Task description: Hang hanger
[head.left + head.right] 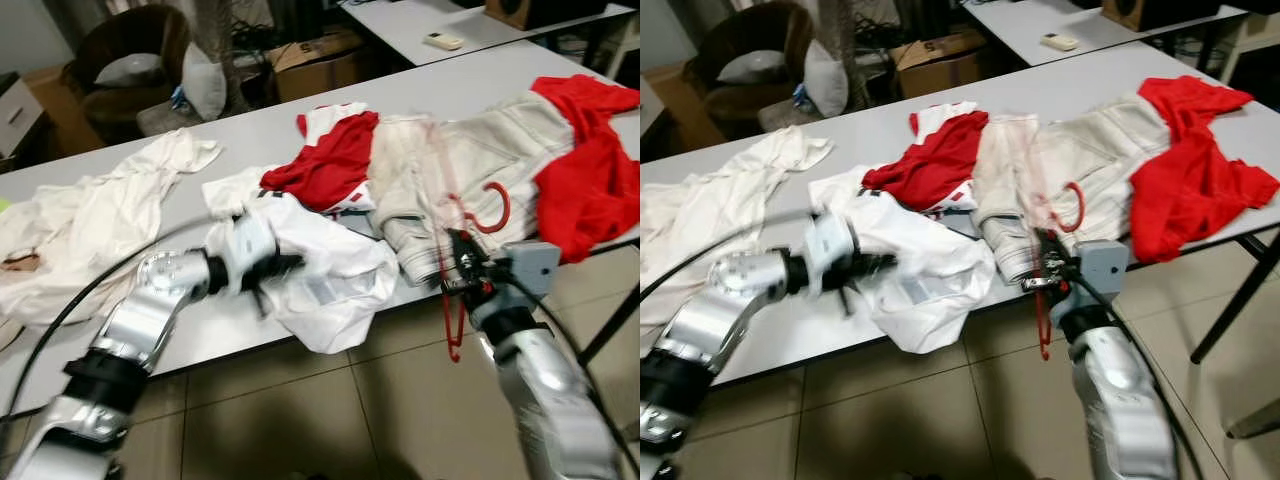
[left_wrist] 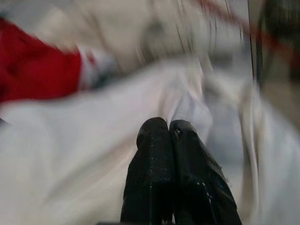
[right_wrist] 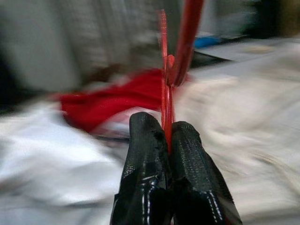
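A thin red hanger (image 1: 453,262) stands nearly on edge at the table's front edge, its hook (image 1: 494,208) over the cream trousers (image 1: 470,160) and its lower bar hanging below the tabletop. My right gripper (image 1: 461,262) is shut on the hanger's frame; in the right wrist view its fingers (image 3: 145,154) pinch the red wire (image 3: 165,84). My left gripper (image 1: 282,268), blurred, is shut with nothing in it, over a white shirt (image 1: 330,270) at the table's front. The left wrist view shows its fingertips (image 2: 152,136) pressed together above white cloth.
Clothes cover the grey table (image 1: 200,150): a cream garment (image 1: 90,220) at the left, a red top (image 1: 335,160) in the middle, a red garment (image 1: 590,170) at the right. A second table (image 1: 440,20), a cardboard box (image 1: 315,60) and a dark chair (image 1: 130,60) stand behind. Tiled floor (image 1: 330,420) lies below.
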You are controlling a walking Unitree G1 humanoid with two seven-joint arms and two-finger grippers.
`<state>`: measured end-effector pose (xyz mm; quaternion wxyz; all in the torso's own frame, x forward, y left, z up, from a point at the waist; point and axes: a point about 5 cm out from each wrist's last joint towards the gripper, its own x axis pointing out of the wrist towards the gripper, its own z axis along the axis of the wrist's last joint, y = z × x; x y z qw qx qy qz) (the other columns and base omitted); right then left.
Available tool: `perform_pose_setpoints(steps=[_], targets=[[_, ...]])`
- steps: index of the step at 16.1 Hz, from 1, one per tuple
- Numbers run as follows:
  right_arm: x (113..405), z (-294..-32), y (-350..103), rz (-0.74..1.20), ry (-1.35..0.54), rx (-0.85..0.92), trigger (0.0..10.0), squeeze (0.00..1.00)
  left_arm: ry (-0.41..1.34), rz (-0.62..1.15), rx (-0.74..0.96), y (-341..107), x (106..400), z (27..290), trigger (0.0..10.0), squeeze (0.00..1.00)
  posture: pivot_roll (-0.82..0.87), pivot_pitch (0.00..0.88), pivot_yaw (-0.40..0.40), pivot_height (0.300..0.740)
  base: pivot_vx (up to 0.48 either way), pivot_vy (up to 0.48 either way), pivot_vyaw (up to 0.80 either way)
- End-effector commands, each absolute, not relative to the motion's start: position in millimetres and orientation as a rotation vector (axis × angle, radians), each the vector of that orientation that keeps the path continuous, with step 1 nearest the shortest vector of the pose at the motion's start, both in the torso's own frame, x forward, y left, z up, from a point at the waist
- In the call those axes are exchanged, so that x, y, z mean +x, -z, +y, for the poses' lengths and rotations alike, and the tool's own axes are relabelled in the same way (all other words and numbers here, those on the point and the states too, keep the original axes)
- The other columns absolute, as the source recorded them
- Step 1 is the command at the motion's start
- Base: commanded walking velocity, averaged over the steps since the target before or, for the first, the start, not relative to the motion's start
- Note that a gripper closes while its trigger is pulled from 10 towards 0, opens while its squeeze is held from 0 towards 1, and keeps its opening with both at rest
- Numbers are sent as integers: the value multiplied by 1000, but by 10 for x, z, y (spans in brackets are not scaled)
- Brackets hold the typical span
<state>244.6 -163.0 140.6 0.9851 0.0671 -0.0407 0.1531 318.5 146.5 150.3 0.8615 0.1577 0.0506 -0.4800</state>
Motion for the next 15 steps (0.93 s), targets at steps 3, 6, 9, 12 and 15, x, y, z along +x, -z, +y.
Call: perform_pose_setpoints(steps=[3,6,9,12,15], targets=[[2157,-1559,-1597,-52,-693,186,10000,0,846,-127,96,-2113,3408,1574,0,0,-133,0,188,740,0,0,0],[1973,-1630,-1662,31,-869,183,10000,0,774,-197,52,-2319,3450,1648,0,0,-128,0,181,740,0,0,0],[1837,-1681,-1642,142,-963,175,10000,0,676,-233,54,-2430,3480,1715,0,0,-123,0,168,740,0,0,0],[1746,-1773,-1634,214,-980,171,10000,0,620,-249,66,-2489,3489,1757,0,0,-118,0,154,740,0,0,0],[1747,-1861,-1623,259,-931,143,10000,0,640,-250,88,-2522,3456,1733,0,0,-121,0,151,740,0,0,0]])
